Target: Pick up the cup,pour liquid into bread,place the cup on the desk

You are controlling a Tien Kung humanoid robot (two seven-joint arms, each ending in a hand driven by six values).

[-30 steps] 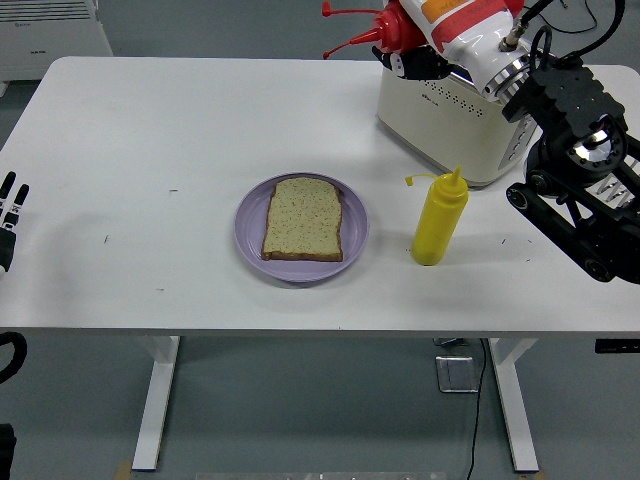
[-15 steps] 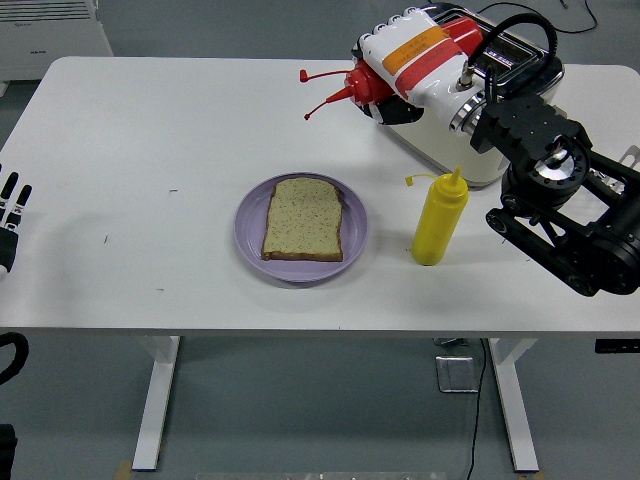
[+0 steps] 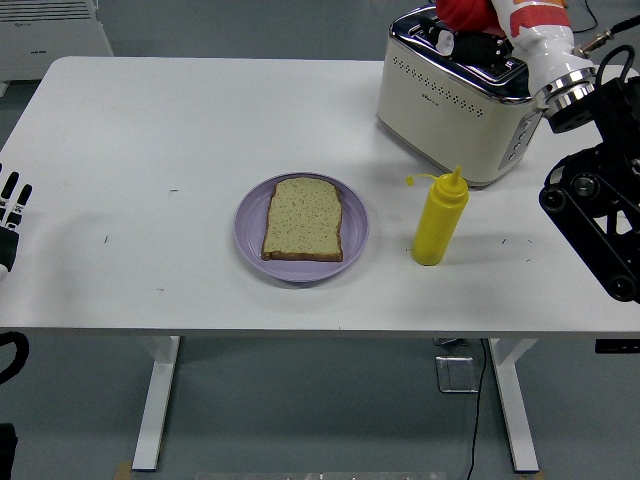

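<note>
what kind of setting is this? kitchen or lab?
Likely a lab mock-up of a breakfast station: a white standing desk, with a toaster, a slice of bread on a purple plate, and a yellow squeeze bottle.

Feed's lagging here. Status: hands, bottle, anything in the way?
Right hand shut on red bottle, high over the toaster. Left hand idle at table edge. Bread on plate, dry. Yellow bottle stands beside it.
</note>
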